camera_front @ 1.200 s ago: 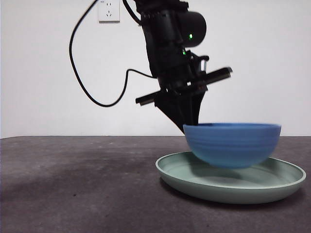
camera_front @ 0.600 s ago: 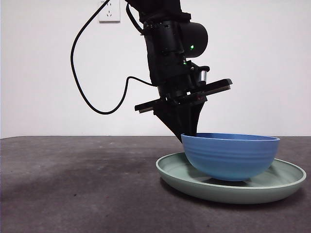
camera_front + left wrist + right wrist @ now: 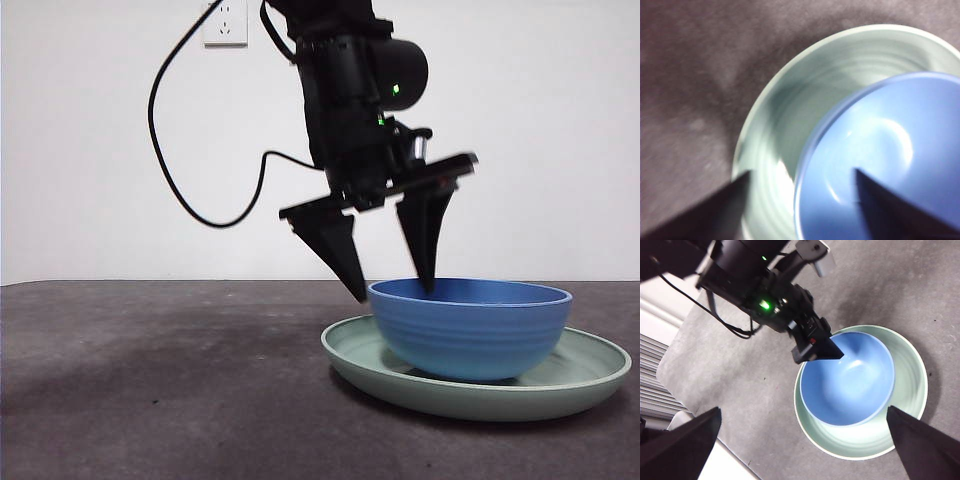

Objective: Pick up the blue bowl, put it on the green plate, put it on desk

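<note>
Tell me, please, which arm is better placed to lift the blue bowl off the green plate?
Probably the left: the left gripper hangs open astride the blue bowl's rim, on the green plate. The right gripper is open, high and away.

we see a round medium-blue bowl with faint ridges point(image 3: 470, 328) sitting upright inside a wide, shallow pale mint-green plate with a raised rim point(image 3: 585, 380), off-centre toward one side. the plate rests flat on the dark grey-brown matte desk point(image 3: 150, 400).

Front view low, level, near; wrist views look down — all share blue bowl point(image 3: 470, 328).
</note>
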You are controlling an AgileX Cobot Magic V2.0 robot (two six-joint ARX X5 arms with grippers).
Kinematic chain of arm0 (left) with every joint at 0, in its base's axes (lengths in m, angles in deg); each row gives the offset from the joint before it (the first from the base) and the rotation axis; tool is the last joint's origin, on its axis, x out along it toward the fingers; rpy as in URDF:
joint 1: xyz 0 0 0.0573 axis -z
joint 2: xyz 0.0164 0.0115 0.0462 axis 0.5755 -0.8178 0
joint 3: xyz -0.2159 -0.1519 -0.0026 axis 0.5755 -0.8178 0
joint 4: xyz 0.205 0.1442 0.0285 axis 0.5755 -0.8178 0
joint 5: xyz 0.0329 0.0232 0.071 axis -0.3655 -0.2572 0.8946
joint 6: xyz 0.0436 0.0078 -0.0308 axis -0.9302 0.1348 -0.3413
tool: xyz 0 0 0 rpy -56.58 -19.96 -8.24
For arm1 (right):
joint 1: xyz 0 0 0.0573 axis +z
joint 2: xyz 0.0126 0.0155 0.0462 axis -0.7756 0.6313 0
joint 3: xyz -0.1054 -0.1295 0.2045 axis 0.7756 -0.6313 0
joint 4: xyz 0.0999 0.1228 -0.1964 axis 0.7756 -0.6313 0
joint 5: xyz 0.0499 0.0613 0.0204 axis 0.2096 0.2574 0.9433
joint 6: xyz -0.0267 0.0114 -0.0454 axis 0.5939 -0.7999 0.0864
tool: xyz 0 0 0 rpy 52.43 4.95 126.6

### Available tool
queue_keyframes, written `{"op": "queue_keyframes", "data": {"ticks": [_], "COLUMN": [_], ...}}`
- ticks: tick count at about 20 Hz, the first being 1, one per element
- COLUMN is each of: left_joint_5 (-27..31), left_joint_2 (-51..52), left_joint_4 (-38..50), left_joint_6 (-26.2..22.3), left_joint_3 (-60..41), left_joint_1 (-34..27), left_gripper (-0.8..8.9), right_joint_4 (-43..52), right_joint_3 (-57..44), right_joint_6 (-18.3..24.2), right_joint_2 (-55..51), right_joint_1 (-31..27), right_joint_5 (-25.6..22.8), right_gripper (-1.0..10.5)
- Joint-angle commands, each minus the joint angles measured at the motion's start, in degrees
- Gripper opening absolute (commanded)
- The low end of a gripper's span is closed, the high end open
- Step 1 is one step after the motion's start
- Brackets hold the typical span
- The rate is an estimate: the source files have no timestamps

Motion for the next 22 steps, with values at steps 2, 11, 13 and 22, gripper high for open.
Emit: {"op": "queue_keyframes", "data": {"ticks": [2, 11, 13, 22], "left_joint_5": [0.4, 5.8, 5.8, 5.7], "left_joint_2": [-1.4, 6.5, 11.3, 42.1], "left_joint_4": [-5.6, -21.5, -21.6, -16.5], "left_joint_6": [0.1, -4.3, -5.0, -11.5], "left_joint_3": [9.4, 22.8, 22.3, -2.0], "left_joint_1": [-1.2, -3.7, -4.5, -11.2], "left_gripper": [4.71, 6.26, 6.26, 6.26], "right_joint_4": [0.3, 0.3, 0.3, 0.3], "right_joint_3": [1.0, 1.0, 1.0, 1.0], "right_joint_6": [1.2, 1.8, 1.7, 1.8], "right_joint_2": [0.3, 0.3, 0.3, 0.3], "right_joint_1": [0.0, 0.0, 0.0, 0.0], "right_joint_5": [0.1, 0.1, 0.1, 0.1], "right_gripper": [6.2, 6.2, 6.2, 6.2]}}
